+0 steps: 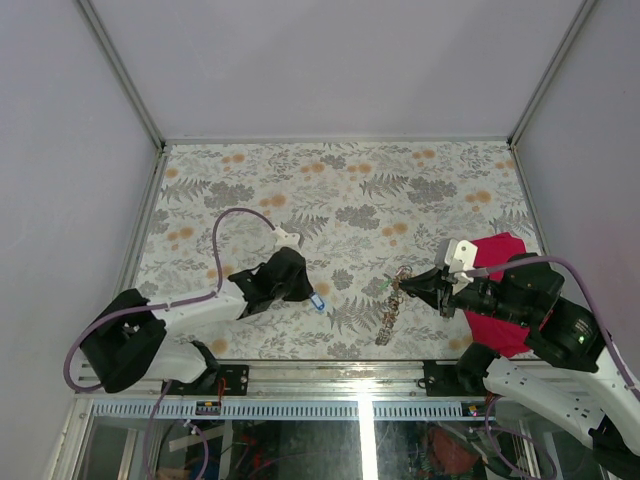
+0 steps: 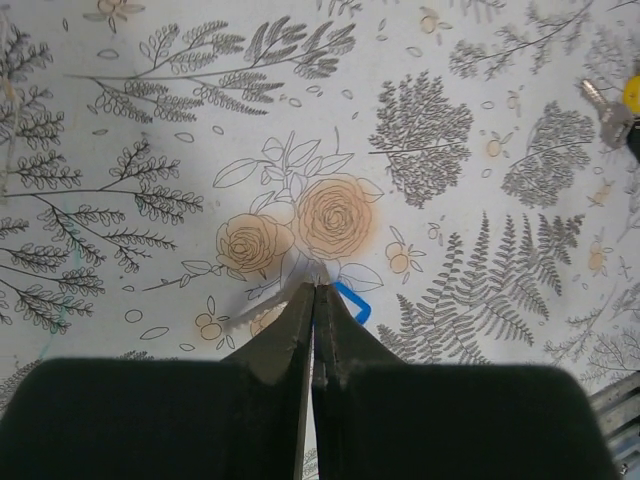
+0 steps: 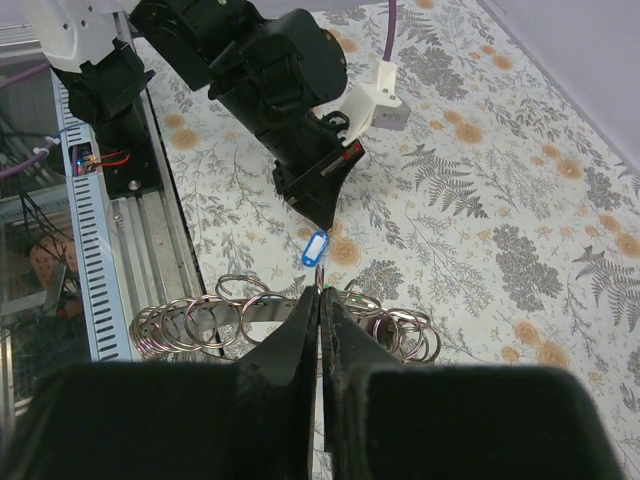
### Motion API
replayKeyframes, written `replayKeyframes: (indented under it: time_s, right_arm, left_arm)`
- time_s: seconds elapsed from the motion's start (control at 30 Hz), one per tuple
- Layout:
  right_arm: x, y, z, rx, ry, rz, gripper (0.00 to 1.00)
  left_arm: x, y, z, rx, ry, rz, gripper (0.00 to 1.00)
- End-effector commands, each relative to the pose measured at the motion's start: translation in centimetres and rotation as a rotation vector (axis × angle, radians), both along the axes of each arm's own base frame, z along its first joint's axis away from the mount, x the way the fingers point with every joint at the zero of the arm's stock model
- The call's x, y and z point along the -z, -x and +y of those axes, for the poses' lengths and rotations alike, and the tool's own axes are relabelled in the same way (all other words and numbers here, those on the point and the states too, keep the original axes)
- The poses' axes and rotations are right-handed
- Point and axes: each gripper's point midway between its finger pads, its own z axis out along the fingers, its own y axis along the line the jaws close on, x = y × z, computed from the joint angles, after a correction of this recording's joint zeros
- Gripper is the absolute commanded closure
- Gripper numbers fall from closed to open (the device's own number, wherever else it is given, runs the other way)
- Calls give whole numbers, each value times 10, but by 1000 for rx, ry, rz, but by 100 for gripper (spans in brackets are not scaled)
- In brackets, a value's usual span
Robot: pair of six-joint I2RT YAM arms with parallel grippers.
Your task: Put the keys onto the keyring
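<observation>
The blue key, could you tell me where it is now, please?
The blue key is left of centre in the top view, pinched in the left gripper, the keyring to its right.

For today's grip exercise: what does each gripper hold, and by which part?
Left gripper pinches the blue key near its middle. Right gripper seems to pinch the keyring chain.

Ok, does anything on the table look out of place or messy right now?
Nothing looks spilled or broken. The only stray thing is a red cloth, crumpled near the right edge of the table and partly under the right arm.
</observation>
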Motion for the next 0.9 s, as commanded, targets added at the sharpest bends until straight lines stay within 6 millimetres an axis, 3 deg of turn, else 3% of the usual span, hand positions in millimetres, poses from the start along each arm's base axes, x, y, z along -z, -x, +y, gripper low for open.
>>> replayKeyframes:
  time_s: [0.0, 0.23, 0.6, 0.87]
  right_arm:
    - [-31, -9, 1, 40, -99, -94, 99]
    - [-35, -15, 3, 49, -116, -135, 100]
    - [-35, -20, 21, 1, -137, -135, 100]
    - [-52, -14, 41, -87, -200, -110, 100]
  left_arm:
    - [-24, -10, -3, 65, 6, -102, 100]
    - [-72, -14, -12, 179, 49, -240, 100]
    - [-186, -4, -20, 378, 140, -535, 100]
    - [-264, 19, -18, 558, 176, -753, 100]
